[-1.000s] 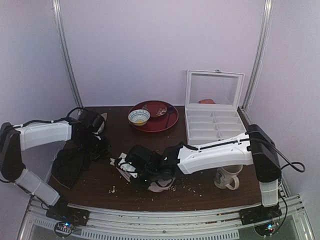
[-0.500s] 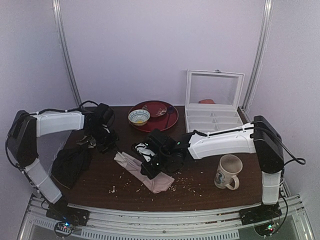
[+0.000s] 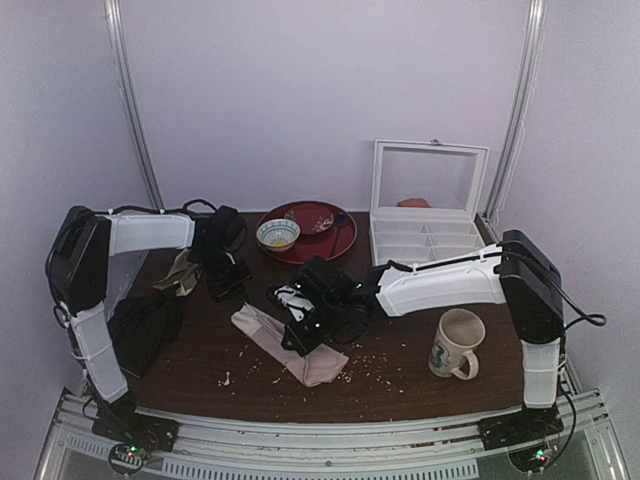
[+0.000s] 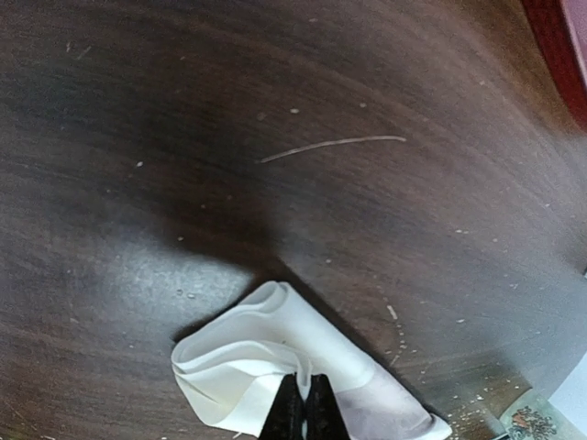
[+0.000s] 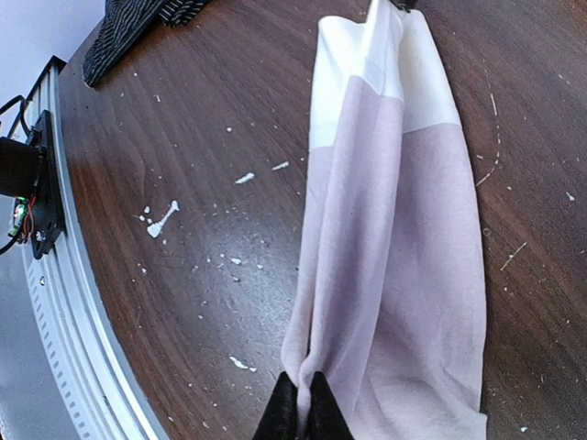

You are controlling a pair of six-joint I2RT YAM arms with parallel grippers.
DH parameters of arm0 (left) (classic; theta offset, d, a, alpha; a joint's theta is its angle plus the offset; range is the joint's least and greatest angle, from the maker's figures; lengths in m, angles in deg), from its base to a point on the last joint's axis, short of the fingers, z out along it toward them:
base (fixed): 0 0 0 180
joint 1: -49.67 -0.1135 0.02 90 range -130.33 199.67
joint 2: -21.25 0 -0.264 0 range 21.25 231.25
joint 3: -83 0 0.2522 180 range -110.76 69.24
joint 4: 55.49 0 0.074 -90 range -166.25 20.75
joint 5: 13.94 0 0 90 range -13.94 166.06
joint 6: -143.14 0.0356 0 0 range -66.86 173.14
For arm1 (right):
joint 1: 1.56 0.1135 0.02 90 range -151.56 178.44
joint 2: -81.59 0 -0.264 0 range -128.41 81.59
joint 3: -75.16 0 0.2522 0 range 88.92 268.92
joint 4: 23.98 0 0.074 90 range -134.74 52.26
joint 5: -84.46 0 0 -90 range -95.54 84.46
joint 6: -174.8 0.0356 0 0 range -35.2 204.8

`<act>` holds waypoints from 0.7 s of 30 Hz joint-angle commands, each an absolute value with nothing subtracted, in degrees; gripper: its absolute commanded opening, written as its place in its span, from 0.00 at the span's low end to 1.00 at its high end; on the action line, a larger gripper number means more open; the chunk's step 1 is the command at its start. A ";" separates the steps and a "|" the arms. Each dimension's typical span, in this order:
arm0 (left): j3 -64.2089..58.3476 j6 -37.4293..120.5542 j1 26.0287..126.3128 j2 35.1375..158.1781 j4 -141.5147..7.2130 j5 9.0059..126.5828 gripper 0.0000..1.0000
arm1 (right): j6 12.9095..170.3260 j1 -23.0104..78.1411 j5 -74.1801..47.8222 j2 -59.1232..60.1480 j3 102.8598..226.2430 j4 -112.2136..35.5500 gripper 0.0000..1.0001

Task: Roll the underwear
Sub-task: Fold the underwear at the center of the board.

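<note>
The pale pink thin fabric underwear [image 3: 315,365] lies stretched near-centre on the dark wooden table [image 3: 420,388], waistband [image 4: 248,348] pinched tight by the left gripper [image 4: 295,414], pink end by the right gripper [image 5: 303,403]. Flattening is judged underway; next, 1 end must be rolled inward.

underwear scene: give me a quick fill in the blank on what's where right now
The left gripper pinches the underwear at its ___ waistband end.
The right gripper is shut on its ___ end.
The mug stands to the ___ of the underwear.
The bowl sits on a ___ plate.
Missing: white; pink; right; red
</note>
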State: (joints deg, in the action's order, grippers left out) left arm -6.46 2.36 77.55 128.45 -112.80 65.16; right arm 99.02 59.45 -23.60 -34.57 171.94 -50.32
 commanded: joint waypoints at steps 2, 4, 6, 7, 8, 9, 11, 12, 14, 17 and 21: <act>-7.75 3.60 77.19 128.42 -114.86 68.43 0.00 | 100.08 58.66 -26.02 -36.92 171.27 -51.98 0.00; -7.68 3.65 77.22 128.10 -115.71 69.09 0.00 | 100.26 58.19 -26.46 -37.54 171.31 -51.58 0.00; -7.66 3.83 77.22 127.83 -116.35 70.20 0.00 | 100.23 57.69 -26.86 -38.10 171.65 -51.83 0.00; -7.71 3.89 77.24 127.85 -116.58 70.73 0.00 | 100.34 57.45 -26.97 -38.38 171.70 -51.69 0.00; -7.81 3.92 77.22 127.98 -116.74 71.00 0.00 | 100.36 57.24 -27.17 -38.72 171.90 -51.80 0.00; -7.95 4.04 77.20 128.22 -116.78 70.96 0.00 | 100.32 57.10 -27.42 -39.08 172.11 -51.99 0.00; -8.37 4.17 77.26 128.91 -117.22 70.96 0.00 | 100.19 56.83 -27.51 -39.68 172.57 -52.20 0.00; -8.52 4.12 77.21 129.31 -117.33 71.05 0.00 | 100.13 56.69 -27.63 -40.16 172.81 -52.35 0.00; -8.53 4.00 77.19 129.59 -117.38 71.14 0.00 | 100.21 56.22 -27.66 -40.46 173.02 -52.61 0.00; -8.67 3.86 77.25 129.80 -117.41 71.13 0.00 | 100.27 55.86 -27.03 -40.36 172.77 -52.51 0.00; -9.19 3.92 77.27 130.20 -117.27 71.09 0.00 | 100.60 55.75 -26.12 -39.97 171.94 -52.11 0.00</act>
